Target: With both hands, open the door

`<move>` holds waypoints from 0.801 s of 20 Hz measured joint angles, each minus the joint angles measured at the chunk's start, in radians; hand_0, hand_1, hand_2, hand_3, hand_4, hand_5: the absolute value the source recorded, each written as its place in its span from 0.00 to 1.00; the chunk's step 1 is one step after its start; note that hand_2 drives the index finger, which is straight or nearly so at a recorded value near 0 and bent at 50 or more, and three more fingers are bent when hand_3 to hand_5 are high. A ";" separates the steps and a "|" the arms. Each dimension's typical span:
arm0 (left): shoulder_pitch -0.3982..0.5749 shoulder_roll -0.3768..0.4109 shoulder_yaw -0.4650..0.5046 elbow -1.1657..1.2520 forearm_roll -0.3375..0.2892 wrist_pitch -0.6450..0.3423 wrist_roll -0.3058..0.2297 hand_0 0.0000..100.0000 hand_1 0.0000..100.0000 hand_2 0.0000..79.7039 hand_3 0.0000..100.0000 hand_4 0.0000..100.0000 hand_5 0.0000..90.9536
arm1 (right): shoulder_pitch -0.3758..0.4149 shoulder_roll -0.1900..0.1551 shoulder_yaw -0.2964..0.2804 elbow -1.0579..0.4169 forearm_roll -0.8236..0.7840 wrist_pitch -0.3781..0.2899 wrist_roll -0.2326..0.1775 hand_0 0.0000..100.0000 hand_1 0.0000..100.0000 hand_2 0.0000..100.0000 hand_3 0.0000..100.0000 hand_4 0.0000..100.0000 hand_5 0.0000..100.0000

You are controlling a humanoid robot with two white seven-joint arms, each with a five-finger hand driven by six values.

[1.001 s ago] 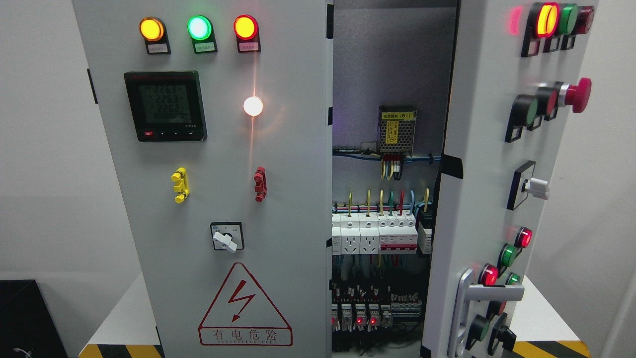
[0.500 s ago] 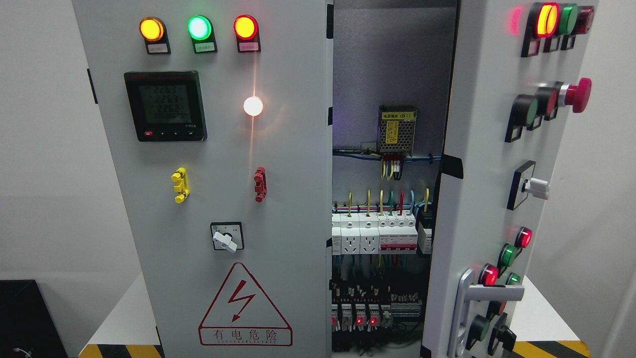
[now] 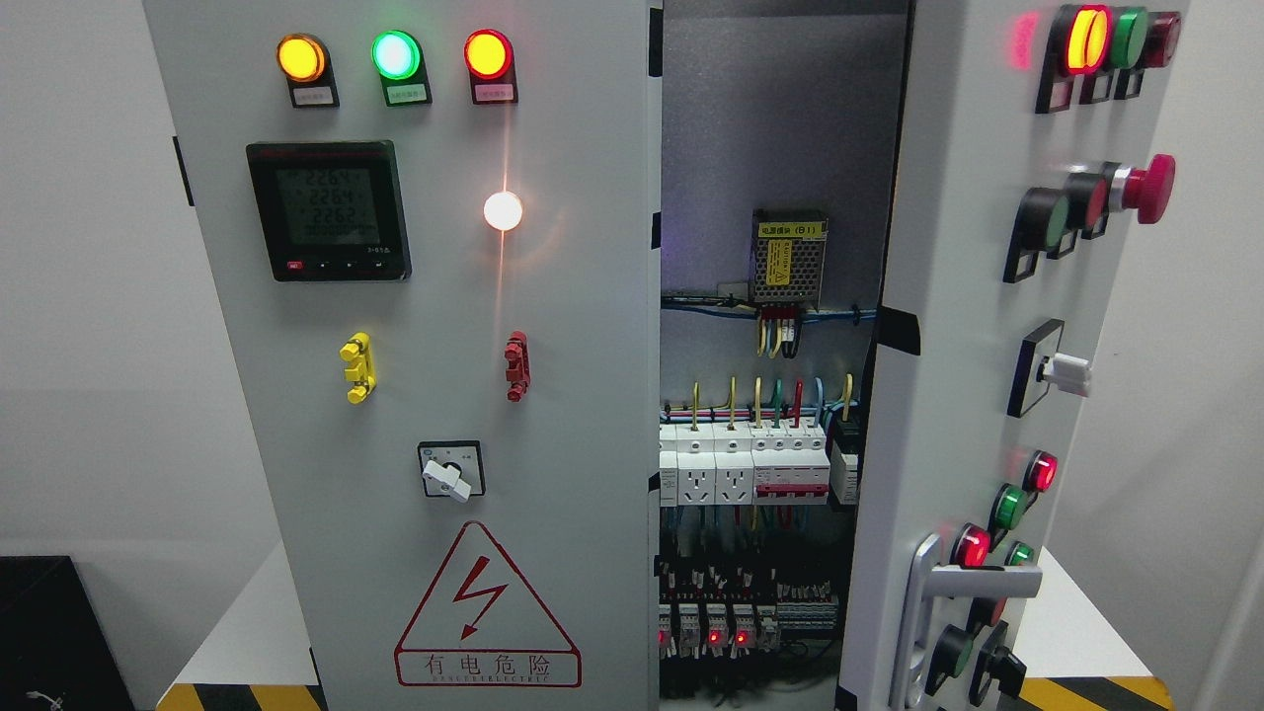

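Door, right: right door of the cabinet is swung out toward me, hinged at the cabinet's right edge, showing its button face at a slant; the wiring bay stands open between the two doors.
Door, left: left door sits flush and closed, filling the cabinet's left half.
Handle: silver handle is at the lower edge of the right door, near its free edge, untouched; I judge that is where a pull belongs, far from the hinge for leverage.
My hands: neither hand shows in the head view, so I cannot tell whether my fingers are released or clenched, and nothing is grasped that I can see.
Progress: I judge the task partly done, one door open and one shut.
Warning sign: red triangle sign with a lightning bolt at the left door's bottom reads 有电危险, a live-power caution.
Meter: black meter near the left door's top shows rows of digits, roughly 226; the last digits are too small.
Inside label: yellow-labelled power unit carries small print and "B1", otherwise unreadable.
Lamps: amber, green and red lamps glow along the left door's top.
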 measured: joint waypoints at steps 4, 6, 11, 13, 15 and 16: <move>0.072 0.029 -0.027 -0.144 0.002 -0.021 -0.001 0.00 0.00 0.00 0.00 0.00 0.00 | 0.000 0.000 0.000 0.000 0.000 0.000 0.000 0.19 0.00 0.00 0.00 0.00 0.00; 0.107 0.047 -0.038 -0.227 0.003 -0.030 -0.001 0.00 0.00 0.00 0.00 0.00 0.00 | 0.000 0.000 0.000 0.000 0.000 0.000 0.000 0.19 0.00 0.00 0.00 0.00 0.00; 0.189 0.106 -0.057 -0.466 0.005 -0.035 0.001 0.00 0.00 0.00 0.00 0.00 0.00 | 0.000 0.000 0.000 0.000 0.000 0.000 0.000 0.19 0.00 0.00 0.00 0.00 0.00; 0.213 0.135 -0.063 -0.571 0.005 -0.036 0.002 0.00 0.00 0.00 0.00 0.00 0.00 | 0.000 0.000 0.000 0.000 0.000 0.000 0.000 0.19 0.00 0.00 0.00 0.00 0.00; 0.229 0.159 -0.067 -0.667 0.005 -0.039 0.004 0.00 0.00 0.00 0.00 0.00 0.00 | 0.000 0.000 0.000 0.000 0.000 0.000 0.000 0.19 0.00 0.00 0.00 0.00 0.00; 0.234 0.171 -0.069 -0.717 0.005 -0.039 0.004 0.00 0.00 0.00 0.00 0.00 0.00 | 0.000 0.000 0.000 0.000 0.000 0.000 0.000 0.19 0.00 0.00 0.00 0.00 0.00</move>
